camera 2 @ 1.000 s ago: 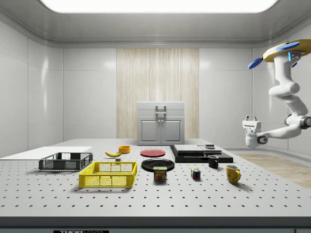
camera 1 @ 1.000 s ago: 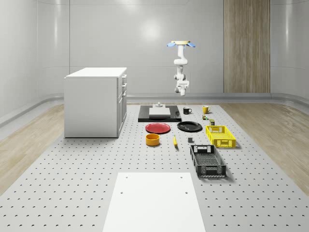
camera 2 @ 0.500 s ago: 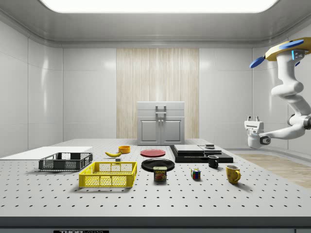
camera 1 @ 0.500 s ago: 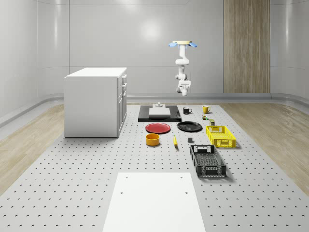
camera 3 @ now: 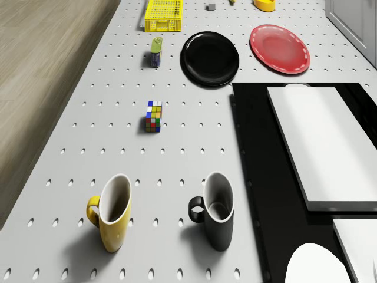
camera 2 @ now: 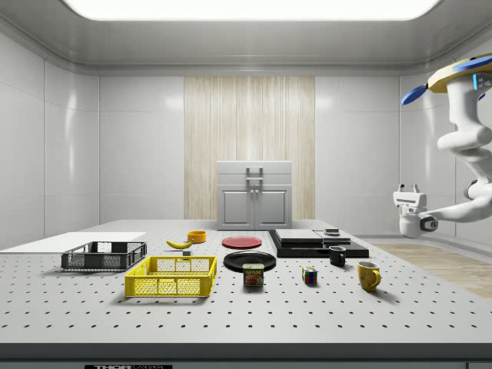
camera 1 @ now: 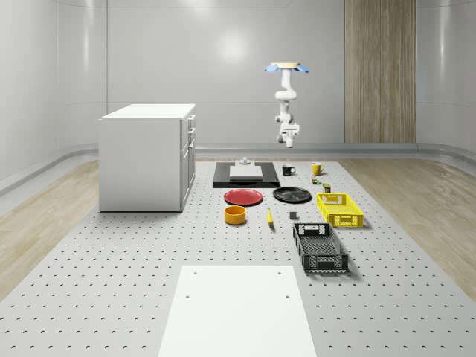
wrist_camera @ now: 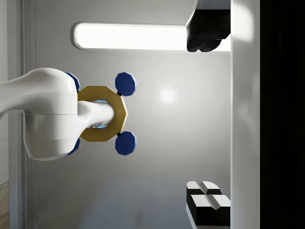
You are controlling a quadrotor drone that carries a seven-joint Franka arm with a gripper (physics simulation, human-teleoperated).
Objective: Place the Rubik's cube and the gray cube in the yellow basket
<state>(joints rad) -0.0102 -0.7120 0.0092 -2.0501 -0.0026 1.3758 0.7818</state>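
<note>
Perforated surface [camera 1: 111, 282] carries everything. White cabinet [camera 1: 147, 156] stands at the whole-scene view's left, white sheet [camera 1: 238, 312] lies at the near end. Black slab [camera 1: 220, 178] with white blocks [camera 1: 245, 171] on it sits mid-back.

Drone [camera 1: 286, 68] hovers high, off the far end of the surface, above and behind the mugs; in the side view it is at the right edge [camera 2: 469, 73]. Arm [camera 2: 469, 142] hangs down and bends forward. Pincer [camera 2: 409, 189] points upward, well above the surface and touching nothing; fingers [wrist_camera: 207, 202] look spread apart in the wrist view, nothing between them, so released and empty.

Black crate [camera 1: 320, 248] sits nearest on the whole-scene view's right. Yellow basket [camera 1: 340, 210] is just behind it, nothing seen inside. Black plate [camera 3: 210, 58] and red plate [camera 3: 280, 48] lie side by side in front of the slab. Orange bowl [camera 1: 235, 215] and banana [camera 1: 269, 216] are near the red plate.

Yellow mug [camera 3: 112, 215] and black mug [camera 3: 217, 211] stand upright, side by side, apart. Spam can [camera 2: 254, 275] stands between the basket and the Rubik's cube.

Rubik's cube [camera 3: 154, 117] rests on the surface between the can and the mugs, well apart from the basket. Gray cube [camera 3: 211, 7] rests on the surface beside the basket, outside it.
</note>
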